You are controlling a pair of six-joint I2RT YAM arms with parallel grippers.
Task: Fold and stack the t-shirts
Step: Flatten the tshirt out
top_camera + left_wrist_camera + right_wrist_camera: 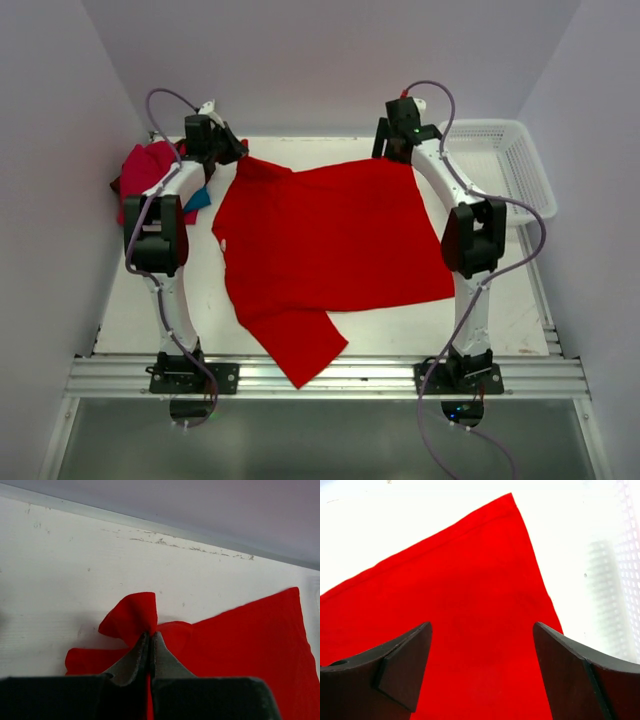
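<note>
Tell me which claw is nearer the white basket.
Right. The right claw hangs open over the far right corner of the red shirt, next to the basket; the left claw pinches its far left corner, on the opposite side.

Bright, diffuse light; soft shadows, no hard glare.
Right wrist view blows out the white table and mesh basket; left wrist fingers blur close up.

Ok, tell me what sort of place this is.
Probably a robot lab test cell, not a home: a left arm and right arm bolted to a metal rail, plain walls boxing in the table, one red t-shirt spread out for folding.
</note>
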